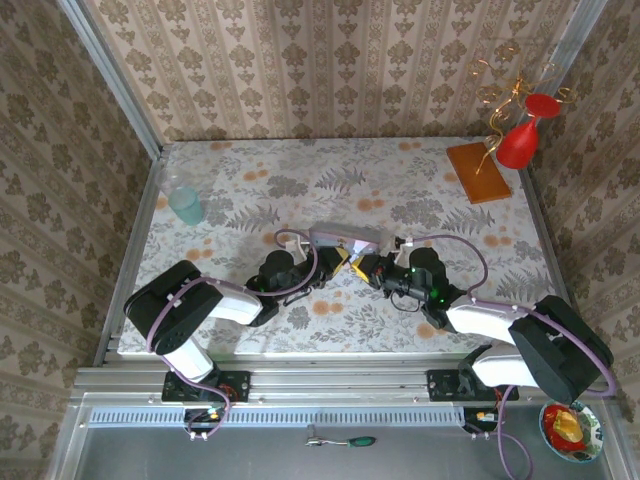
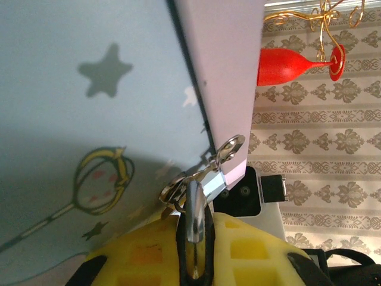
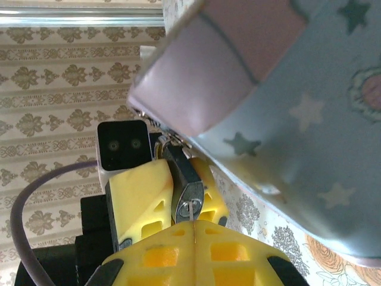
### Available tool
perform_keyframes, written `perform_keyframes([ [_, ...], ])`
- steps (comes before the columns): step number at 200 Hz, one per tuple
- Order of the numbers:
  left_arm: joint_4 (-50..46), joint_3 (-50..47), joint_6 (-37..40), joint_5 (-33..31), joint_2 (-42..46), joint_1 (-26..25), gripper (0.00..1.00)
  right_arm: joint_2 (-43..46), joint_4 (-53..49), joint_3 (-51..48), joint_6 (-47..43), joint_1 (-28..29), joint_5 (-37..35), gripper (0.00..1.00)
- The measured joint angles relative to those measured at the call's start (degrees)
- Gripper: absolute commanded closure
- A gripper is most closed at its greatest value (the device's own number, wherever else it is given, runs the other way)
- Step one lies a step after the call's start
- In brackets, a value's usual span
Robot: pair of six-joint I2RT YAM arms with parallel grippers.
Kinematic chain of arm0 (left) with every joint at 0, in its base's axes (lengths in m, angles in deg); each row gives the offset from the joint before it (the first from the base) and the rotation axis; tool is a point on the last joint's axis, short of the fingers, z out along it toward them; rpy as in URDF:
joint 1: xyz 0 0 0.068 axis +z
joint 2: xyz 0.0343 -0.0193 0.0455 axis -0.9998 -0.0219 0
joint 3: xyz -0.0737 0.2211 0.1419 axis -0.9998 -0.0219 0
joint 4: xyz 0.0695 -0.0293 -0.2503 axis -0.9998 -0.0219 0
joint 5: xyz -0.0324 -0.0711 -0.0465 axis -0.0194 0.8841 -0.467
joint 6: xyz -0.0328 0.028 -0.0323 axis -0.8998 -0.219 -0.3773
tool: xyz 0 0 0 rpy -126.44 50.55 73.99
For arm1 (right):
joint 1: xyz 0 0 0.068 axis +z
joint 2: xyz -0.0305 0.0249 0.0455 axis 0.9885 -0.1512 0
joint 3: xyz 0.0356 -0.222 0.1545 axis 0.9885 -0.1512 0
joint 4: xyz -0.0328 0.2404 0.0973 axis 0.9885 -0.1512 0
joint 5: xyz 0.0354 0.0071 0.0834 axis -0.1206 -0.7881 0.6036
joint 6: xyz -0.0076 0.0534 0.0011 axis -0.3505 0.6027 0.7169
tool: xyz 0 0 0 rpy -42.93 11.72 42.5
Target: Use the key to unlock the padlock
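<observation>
At the middle of the floral-patterned counter [image 1: 300,190], two robot arms met over a pale blue tin [image 1: 345,238] printed with stars. The left gripper [image 2: 194,238] had its yellow jaws clamped narrow on a tiny padlock [image 3: 184,179], which hung from the edge of the tin with its upper end against the tin's rim. Seen from the right wrist, the padlock's dark body sat tilted just below the tin. Its silvery keyhole end was turned toward the right gripper [image 3: 194,233], which faced it from just beside. The right gripper's jaws were pressed together along a thin seam; whether anything lay pinched between them could not be told. Near the counter's left edge stood a clear glass tumbler [image 1: 184,203]. At the far right corner, an orange wooden block [image 1: 478,172] lay beside a red goblet [image 1: 520,140] trimmed with gold wire.
</observation>
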Motion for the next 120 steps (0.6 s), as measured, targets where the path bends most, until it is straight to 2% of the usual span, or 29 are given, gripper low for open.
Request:
perform_keyframes([
  [86, -0.87, -0.02, 0.81, 2.49, 0.04, -0.44, 1.00, 1.86, -4.96, -0.02, -1.60, -1.62, -3.02, 1.00],
  [120, -1.09, -0.02, 0.85, 2.49, 0.07, -0.44, 1.00, 2.10, -5.44, -0.02, -2.56, 0.20, -4.83, 1.00],
])
